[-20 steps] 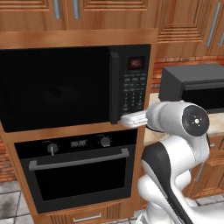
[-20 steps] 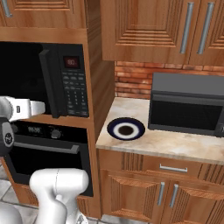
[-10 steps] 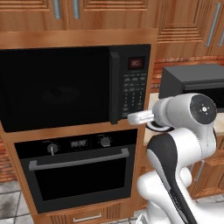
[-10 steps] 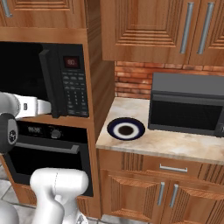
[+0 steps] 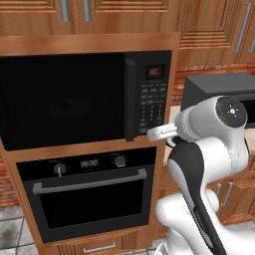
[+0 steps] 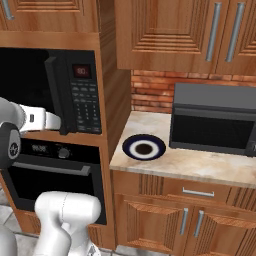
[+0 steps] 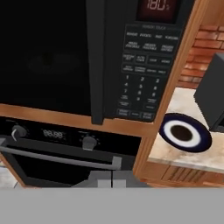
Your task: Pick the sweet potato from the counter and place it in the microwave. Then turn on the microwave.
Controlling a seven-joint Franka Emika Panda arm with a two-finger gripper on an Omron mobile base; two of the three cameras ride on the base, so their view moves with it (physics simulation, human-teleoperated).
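Observation:
The microwave [image 5: 64, 99] is built into the wooden wall unit. Its wide dark door is closed and the red display above the keypad [image 5: 152, 104] is lit. My gripper [image 5: 149, 134] is shut on nothing and sits at the microwave's lower right corner, just below the keypad [image 6: 85, 105]. From the right, the gripper [image 6: 61, 123] is level with the bottom of the door handle. In the hand view the fingertips [image 7: 112, 181] point up at the keypad [image 7: 142, 87]. The sweet potato is hidden. The counter [image 6: 200, 165] lies to the right.
A round blue-rimmed plate [image 6: 144, 148] with a dark centre sits on the counter's left end. A smaller dark grey box appliance [image 6: 215, 120] stands to the right of it. A black oven [image 5: 89, 199] with knobs and a bar handle is under the microwave. Wooden cabinets hang above.
The hand has shifted a little to the right along the microwave's lower front, and the arm's elbow has risen. The gripper stayed shut.

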